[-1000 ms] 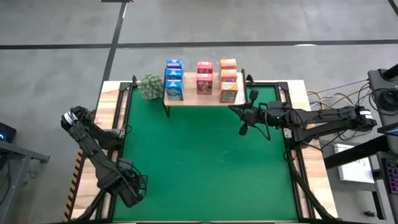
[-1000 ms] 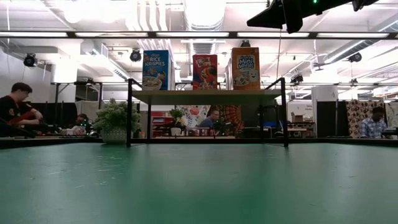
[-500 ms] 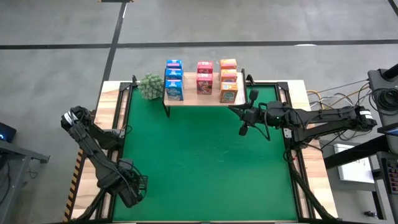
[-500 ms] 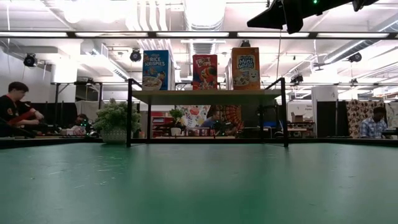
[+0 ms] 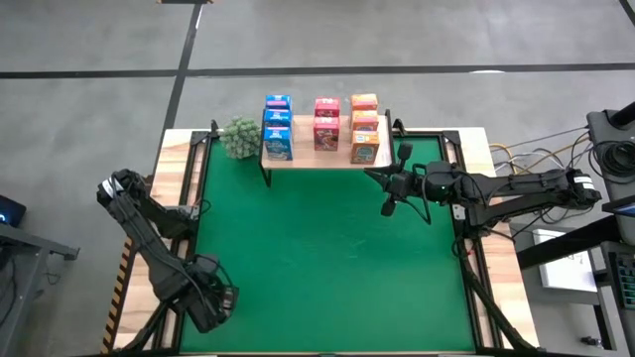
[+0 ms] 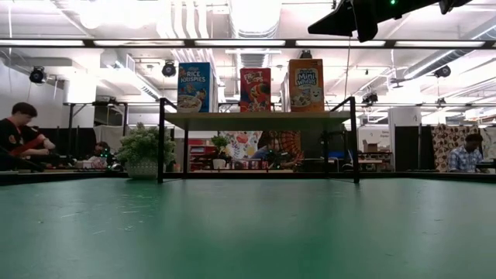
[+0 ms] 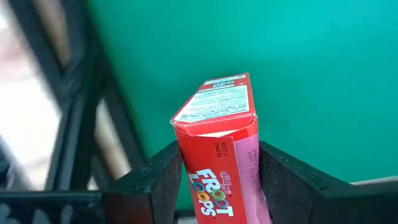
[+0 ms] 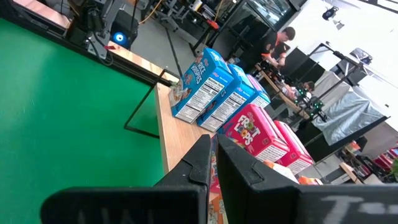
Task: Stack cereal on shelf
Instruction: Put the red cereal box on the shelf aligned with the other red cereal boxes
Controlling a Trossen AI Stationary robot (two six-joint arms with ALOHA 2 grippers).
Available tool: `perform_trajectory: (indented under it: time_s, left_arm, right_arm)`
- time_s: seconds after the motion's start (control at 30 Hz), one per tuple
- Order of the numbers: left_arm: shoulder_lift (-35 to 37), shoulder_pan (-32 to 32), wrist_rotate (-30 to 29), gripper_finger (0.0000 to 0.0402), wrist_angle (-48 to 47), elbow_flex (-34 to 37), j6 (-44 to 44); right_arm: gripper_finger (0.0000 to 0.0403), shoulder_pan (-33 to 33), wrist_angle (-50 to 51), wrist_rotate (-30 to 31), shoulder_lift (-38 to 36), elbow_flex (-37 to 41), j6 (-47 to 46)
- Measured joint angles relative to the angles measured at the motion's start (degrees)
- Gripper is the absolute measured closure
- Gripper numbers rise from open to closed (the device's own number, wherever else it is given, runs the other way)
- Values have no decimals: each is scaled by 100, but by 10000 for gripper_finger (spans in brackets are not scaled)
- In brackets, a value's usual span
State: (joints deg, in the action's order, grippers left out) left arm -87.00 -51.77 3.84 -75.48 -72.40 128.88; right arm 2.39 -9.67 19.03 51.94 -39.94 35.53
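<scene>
My left gripper (image 5: 214, 301) stands over the table's near left corner, pointing down. It is shut on a red Froot Loops cereal box (image 7: 217, 137), which the hand hides in the high view. The shelf (image 5: 317, 157), a light plank on black legs, stands at the far edge. It carries rows of blue (image 5: 278, 124), pink-red (image 5: 326, 124) and orange (image 5: 364, 129) cereal boxes. They stand upright on their bottom ends (image 6: 255, 89). My right gripper (image 5: 371, 176) hovers shut, level, just in front of the shelf's right end. My left gripper pinches the red box between its two fingers (image 7: 163, 180), one on each of two opposite faces (image 7: 193, 171). The fingers come from above, pointing down. The box hangs upright below them, over the green mat; whether its lower end (image 7: 214, 99) touches the mat I cannot tell.
A small green plant (image 5: 239, 137) stands at the shelf's left end. A black metal frame (image 5: 194, 188) runs along the table's sides. The green mat (image 5: 327, 258) is bare between the arms. People sit in the room beyond the table (image 6: 19, 136).
My left hand has rolled a little about its own pointing line at the near left corner. The right arm and the boxes on the shelf have kept still.
</scene>
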Motion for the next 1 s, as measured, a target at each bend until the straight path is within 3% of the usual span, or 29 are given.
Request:
perform_trajectory:
  time_s: [0.13,0.23,0.67,1.0]
  left_arm:
    - [0,114,-971,221,40,-139,-717]
    - [0,336,-1342,221,64,-239,-1387]
    - [0,1981,-1521,221,580,-607,-5801]
    - [2,2951,-1716,221,588,-1600,-8559]
  right_arm:
    - [390,0,0,0,0,0,0]
    - [390,0,1,1,0,0,0]
    - [390,0,154,43,-4,0,0]
    - [390,0,435,49,-135,0,-223]
